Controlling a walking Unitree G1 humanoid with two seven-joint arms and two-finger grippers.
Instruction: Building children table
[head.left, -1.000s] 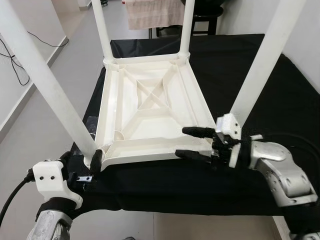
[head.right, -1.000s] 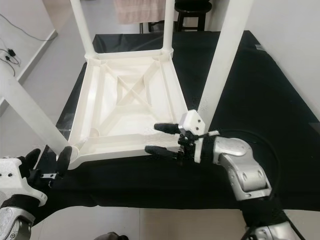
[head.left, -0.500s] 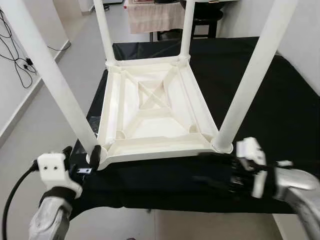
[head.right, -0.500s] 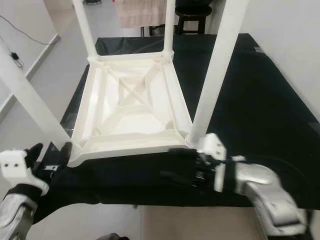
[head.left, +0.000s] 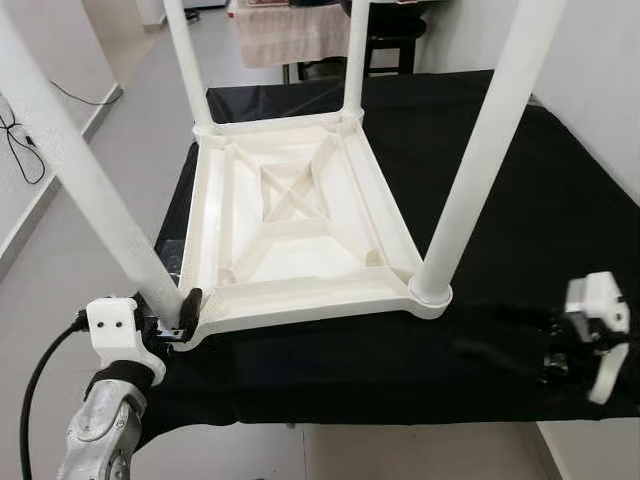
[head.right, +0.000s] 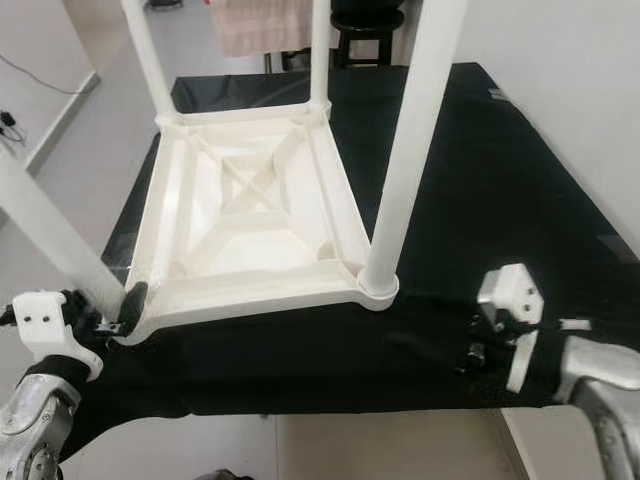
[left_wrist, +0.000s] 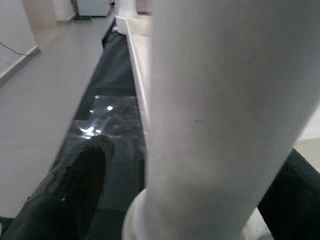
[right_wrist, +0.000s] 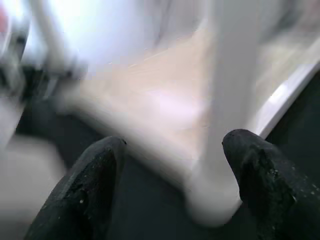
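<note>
The small white table (head.left: 300, 230) lies upside down on the black-covered bench (head.left: 560, 200), all four legs standing up from its corners, so the build looks close to done. What seems to be in hand is seating the near-left leg (head.left: 90, 190) fully in its corner socket. To do that well, the push should run straight down the leg's own line, with the frame kept flat on the bench so the socket does not lift or twist. A sideways shove risks sliding the whole table toward the bench edge, which is close by that corner.

The left gripper (head.left: 178, 312) sits low at the near-left corner, its wrist reaching up from below the bench edge. Its two black fingers (left_wrist: 75, 185) stand apart on either side of the leg's foot; I cannot tell whether they press on it or merely bracket it.

The right gripper (head.left: 520, 335) hangs out to the right over the bench, apart from the table and level with the near-right leg (head.left: 480, 160). Its fingers are spread wide with nothing between them, pointing toward that leg's base. The arm is blurred, so its exact reach is hard to judge.
</note>
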